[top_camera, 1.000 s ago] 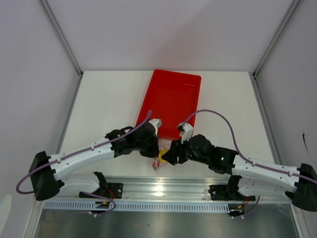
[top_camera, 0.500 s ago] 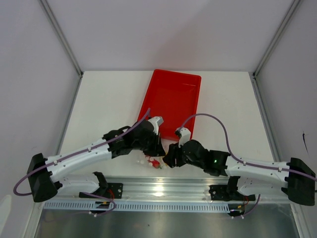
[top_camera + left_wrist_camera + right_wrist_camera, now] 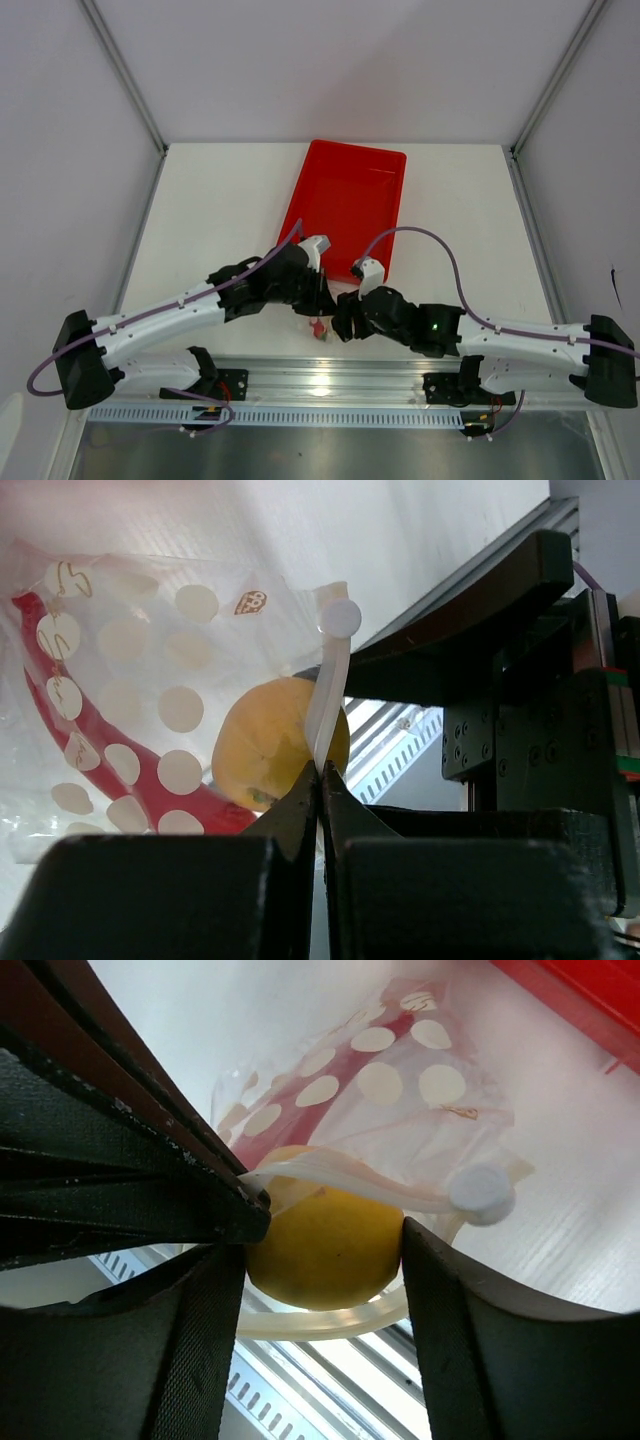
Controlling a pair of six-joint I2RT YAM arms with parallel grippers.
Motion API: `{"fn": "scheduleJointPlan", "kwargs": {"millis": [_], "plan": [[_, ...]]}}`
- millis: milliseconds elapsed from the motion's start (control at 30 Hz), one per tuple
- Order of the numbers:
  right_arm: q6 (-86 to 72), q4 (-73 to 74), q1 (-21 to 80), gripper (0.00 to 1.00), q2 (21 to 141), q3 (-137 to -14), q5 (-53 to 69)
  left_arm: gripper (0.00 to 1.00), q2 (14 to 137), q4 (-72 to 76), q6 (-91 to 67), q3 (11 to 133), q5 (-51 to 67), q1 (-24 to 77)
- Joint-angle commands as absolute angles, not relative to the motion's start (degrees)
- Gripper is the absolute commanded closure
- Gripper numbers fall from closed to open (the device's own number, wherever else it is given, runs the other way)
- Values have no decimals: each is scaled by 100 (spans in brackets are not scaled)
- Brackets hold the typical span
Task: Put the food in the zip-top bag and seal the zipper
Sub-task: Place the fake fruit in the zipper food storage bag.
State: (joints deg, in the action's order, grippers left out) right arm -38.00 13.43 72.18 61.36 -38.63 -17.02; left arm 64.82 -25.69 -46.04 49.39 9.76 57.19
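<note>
At the near edge of the table (image 3: 220,200), close to the middle, the left gripper (image 3: 315,300) and the right gripper (image 3: 340,318) meet over the zip-top bag (image 3: 318,327). The red tray (image 3: 345,200) lies just beyond them, toward the far side.

Zip-top bag (image 3: 120,640): clear film printed with white dots, crumpled, its mouth held up above the table.
- Red chili pepper (image 3: 215,818): inside the bag, visible through the film, running along its length.
- Yellow fruit (image 3: 325,1255): at the mouth of the bag. One strip of the zipper (image 3: 350,1182) passes over it and the other curves beneath it.
- The mouth stands unsealed around the fruit.

Left fingers (image 3: 300,810): pressed together, pinching the upper zipper strip just below its round white tab (image 3: 343,617).

Right fingers (image 3: 455,1340): spread, one on each side of the yellow fruit, with their inner faces at or just beside its skin. Whether they bear on the fruit cannot be told.
</note>
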Motion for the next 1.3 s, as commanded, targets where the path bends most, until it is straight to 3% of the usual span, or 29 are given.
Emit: {"fn": "scheduleJointPlan", "kwargs": {"millis": [0, 167, 333, 633, 933, 1033, 1267], "plan": [[-3920, 1520, 7286, 35, 5810, -4184, -2223, 99, 6372, -2408, -4746, 4860, 1345, 5774], [-3824, 1898, 7488, 24, 5555, -4306, -2504, 99, 6407, -2417, -4729, 4913, 1380, 5774], [-3718, 2310, 7717, 23, 5414, -4552, -2751, 99, 6460, -2417, -4720, 4957, 1468, 5774], [-4191, 3434, 8183, 28, 5256, -5325, -3497, 99, 6451, -2390, -4755, 4913, 1485, 5766], [-5036, 4219, 8157, 56, 4729, -5256, -3779, 99, 6364, -2505, -4702, 4957, 1336, 5766], [-5097, 4323, 7903, 56, 4851, -5203, -3657, 99, 6101, -2505, -4694, 4905, 1144, 5774], [-4755, 3982, 6526, 43, 5615, -5607, -2787, 99, 5257, -3339, -4562, 4887, 80, 5774]]}}
